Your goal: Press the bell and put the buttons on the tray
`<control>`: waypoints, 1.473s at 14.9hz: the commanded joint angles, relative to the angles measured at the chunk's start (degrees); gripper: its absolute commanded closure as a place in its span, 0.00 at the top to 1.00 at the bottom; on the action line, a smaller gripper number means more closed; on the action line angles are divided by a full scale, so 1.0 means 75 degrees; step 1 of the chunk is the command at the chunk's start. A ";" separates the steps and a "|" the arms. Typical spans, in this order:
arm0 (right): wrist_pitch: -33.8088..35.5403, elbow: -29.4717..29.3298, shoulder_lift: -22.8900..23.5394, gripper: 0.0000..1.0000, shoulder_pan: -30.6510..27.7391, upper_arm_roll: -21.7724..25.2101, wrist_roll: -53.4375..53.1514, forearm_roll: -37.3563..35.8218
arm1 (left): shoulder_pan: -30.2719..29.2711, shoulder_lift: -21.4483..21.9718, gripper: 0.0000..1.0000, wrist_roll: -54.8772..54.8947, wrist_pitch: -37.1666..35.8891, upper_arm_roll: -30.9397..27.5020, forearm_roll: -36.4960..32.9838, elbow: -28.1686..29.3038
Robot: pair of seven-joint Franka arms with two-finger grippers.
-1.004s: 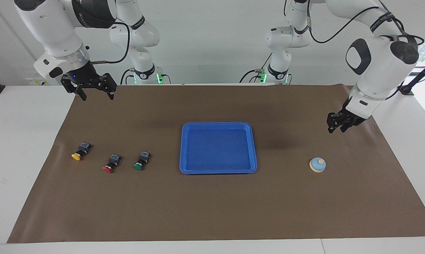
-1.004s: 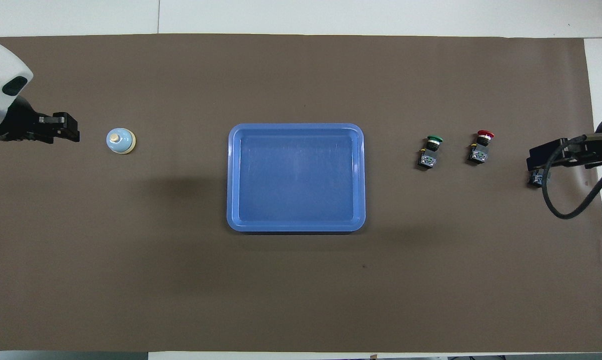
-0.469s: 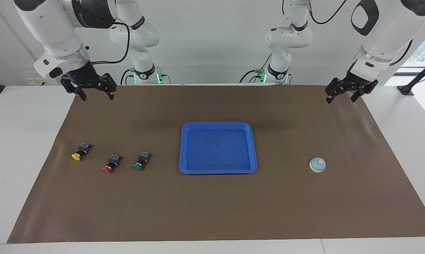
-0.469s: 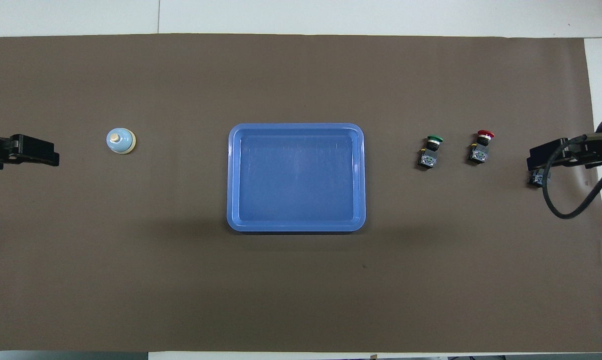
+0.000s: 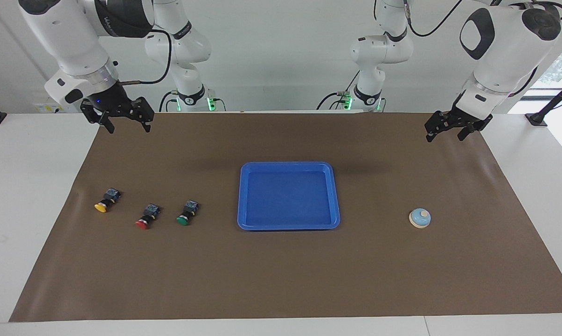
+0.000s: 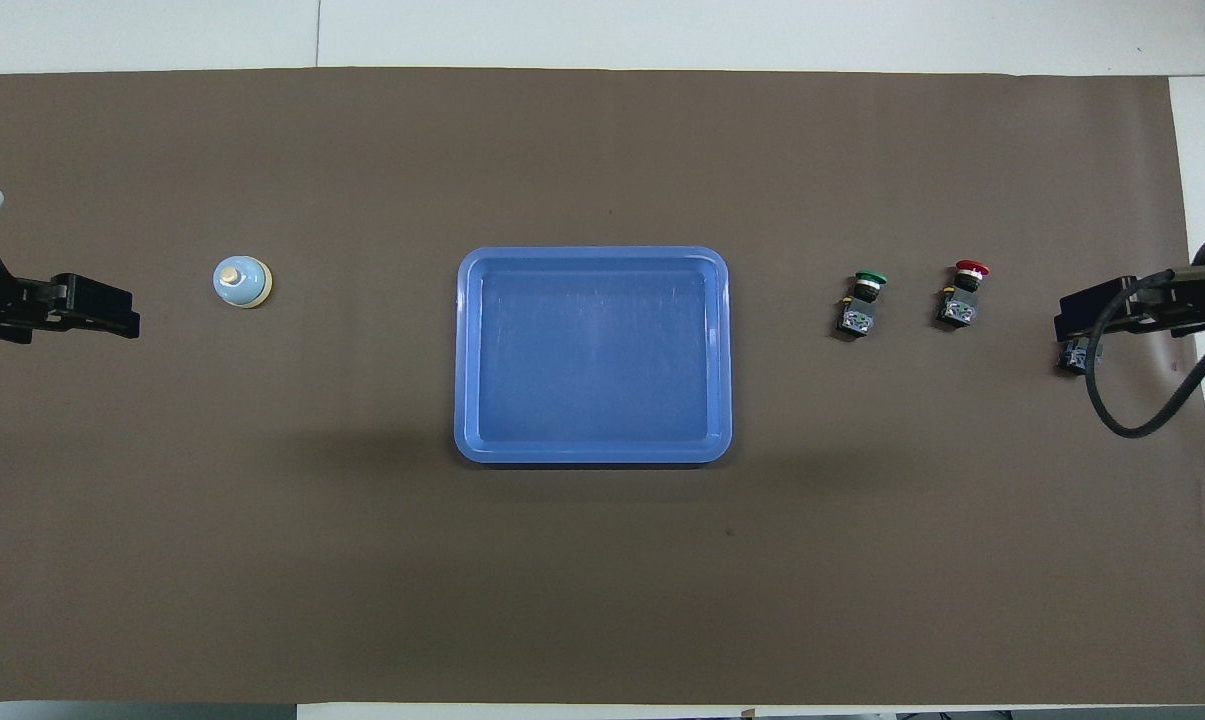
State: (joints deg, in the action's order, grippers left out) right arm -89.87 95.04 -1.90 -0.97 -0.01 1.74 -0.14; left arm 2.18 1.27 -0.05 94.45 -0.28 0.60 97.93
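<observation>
Facing view first: you have the tray lying flat at the middle of the brown mat that covers the worktop, with nothing in it. Toward the right arm's end of the worktop, your three buttons lie on their sides in a loose row on the mat: the yellow button outermost, the red button next, and the green button closest to the tray, all three apart from one another and none touching the tray. Toward the left arm's end, the bell stands upright on the mat, well apart from the tray and about as far from the robots as the buttons.

Your right gripper hangs in the air over the mat's corner at the robots' edge, with its fingers spread wide and nothing between them. Your left gripper is raised over the mat near the robots' edge at its own end, fingers likewise parted and holding nothing, clear of the bell.

In the overhead view you can see the left gripper beside the bell, and the right gripper covering most of the yellow button, while the red button and green button lie in plain sight beside the tray.
</observation>
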 commanded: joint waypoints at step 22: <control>-0.1586 0.1120 0.0088 1.00 0.1043 -0.0104 -0.2363 0.0031 | 0.0014 0.0054 1.00 0.0031 -0.0289 -0.0068 -0.0091 -0.0038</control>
State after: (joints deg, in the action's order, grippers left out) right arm -98.67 101.40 -2.28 6.36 -0.60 -13.01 -0.08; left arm 2.18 1.09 0.11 92.38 -0.81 0.60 97.60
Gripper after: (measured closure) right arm 0.000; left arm 0.000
